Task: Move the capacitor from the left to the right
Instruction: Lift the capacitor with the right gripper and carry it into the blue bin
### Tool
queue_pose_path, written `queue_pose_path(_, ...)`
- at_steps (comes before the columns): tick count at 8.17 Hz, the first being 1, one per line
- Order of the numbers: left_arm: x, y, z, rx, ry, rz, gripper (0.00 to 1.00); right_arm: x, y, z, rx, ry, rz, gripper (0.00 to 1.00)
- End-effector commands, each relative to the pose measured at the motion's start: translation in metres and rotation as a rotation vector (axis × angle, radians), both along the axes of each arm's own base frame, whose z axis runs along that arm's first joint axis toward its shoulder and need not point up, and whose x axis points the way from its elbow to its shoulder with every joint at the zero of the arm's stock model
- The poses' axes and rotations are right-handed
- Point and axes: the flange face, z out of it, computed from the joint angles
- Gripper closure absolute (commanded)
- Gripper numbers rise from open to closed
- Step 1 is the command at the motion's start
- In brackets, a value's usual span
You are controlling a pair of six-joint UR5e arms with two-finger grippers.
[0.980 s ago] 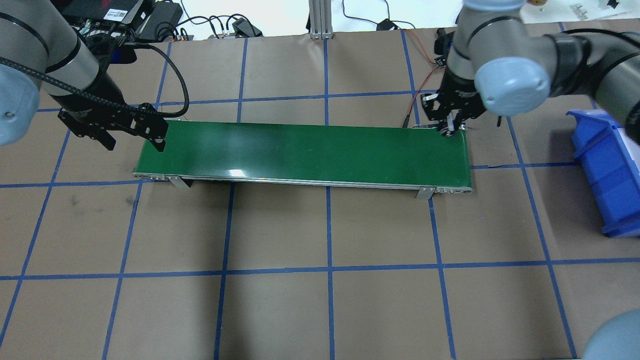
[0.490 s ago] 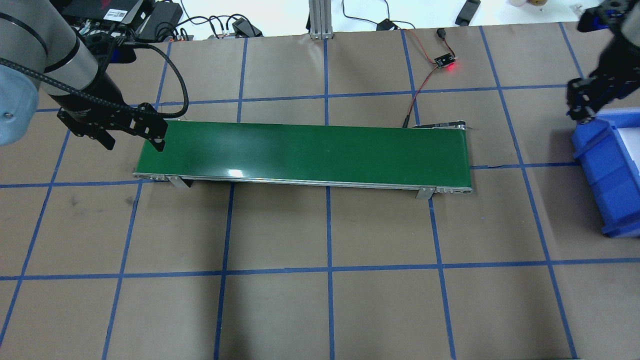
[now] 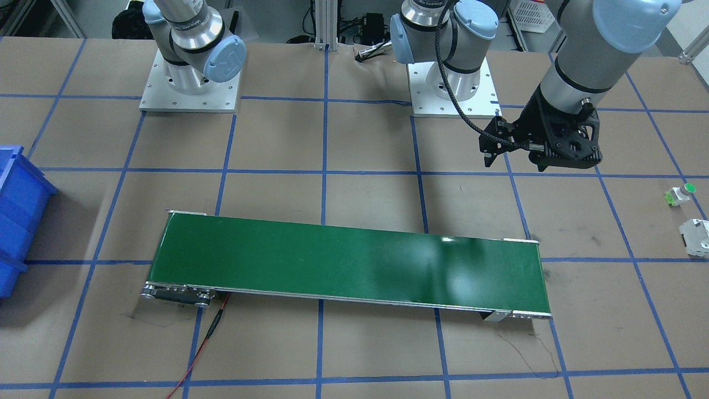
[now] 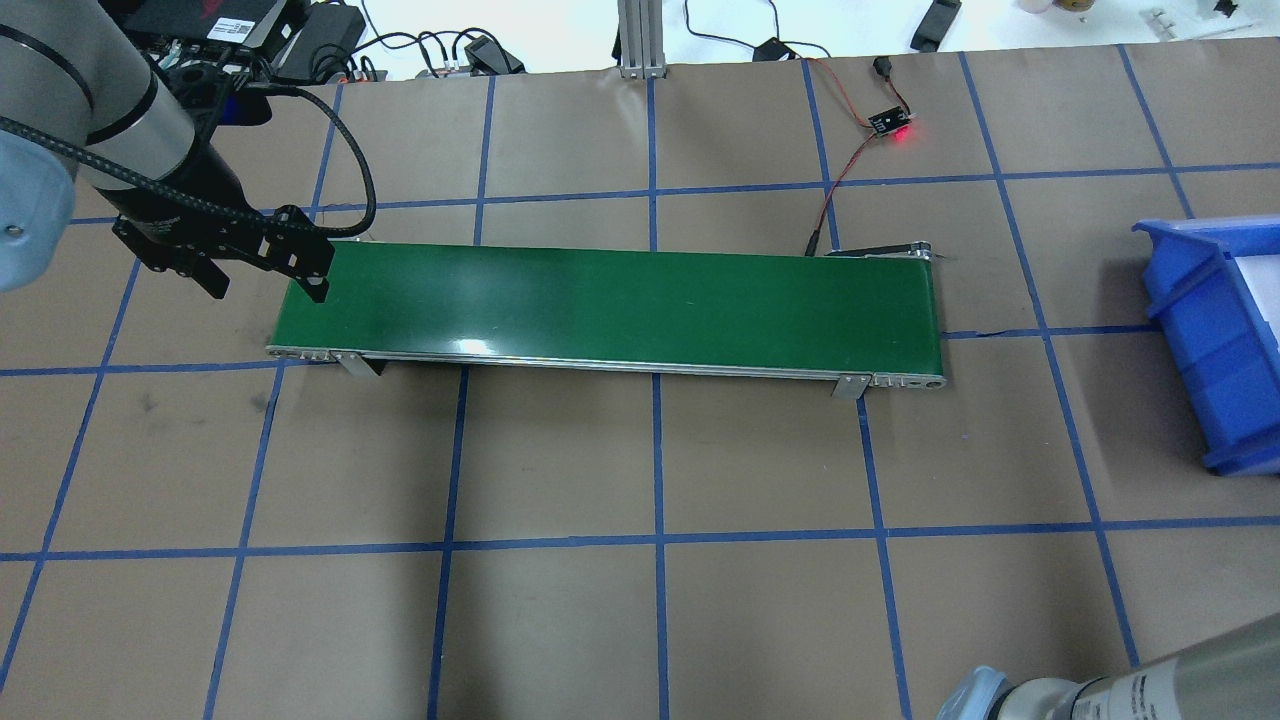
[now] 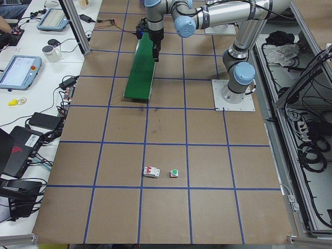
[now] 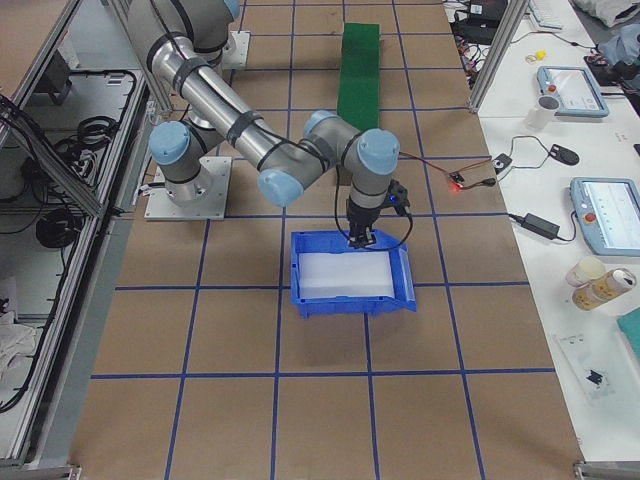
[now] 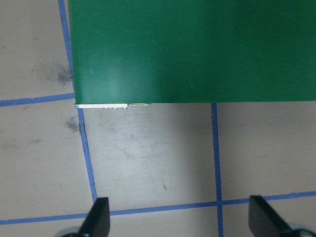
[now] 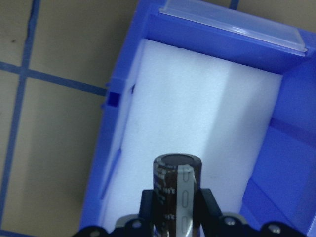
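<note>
The step in hand looked to be the delivery: the capacitor (image 8: 177,182) was over its destination and only the set-down remained. The right gripper (image 6: 358,240) was clamped on it, one finger (image 8: 149,205) pressed to either side of the dark can. The can stood out past the fingertips, its flat round end facing the wrist camera and a pale silvery stripe running down its side.

Under it lay the blue bin (image 6: 350,302) with its white foam lining (image 8: 207,113). From the wrist view the capacitor hung over the foam, nearer one side wall than the middle. From the table's right end the gripper stood above the bin's edge on the conveyor side, not over its centre. It was clear of the foam, though I could not tell how high.

The next move, as I judged it, called for easing further over the foam and down, then parting the fingers. A round can let go from a height, or close to a wall, might bounce or roll.

The left gripper (image 7: 178,219) had its fingers spread wide and held nothing. It hovered just off the left end of the green conveyor belt (image 4: 620,300) (whose surface carried no part), well apart from the capacitor
</note>
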Motion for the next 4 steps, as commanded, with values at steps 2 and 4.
queue_pose_path(2, 0.0, -0.001, 0.001, -0.01, 0.0, 0.005, 0.0, -0.042, -0.01, -0.081, 0.039, -0.008, 0.005, 0.84)
queue_pose_path(4, 0.0, 0.0, 0.001, -0.01, 0.0, 0.005, 0.0, -0.041, -0.009, -0.071, 0.029, 0.005, -0.004, 0.0)
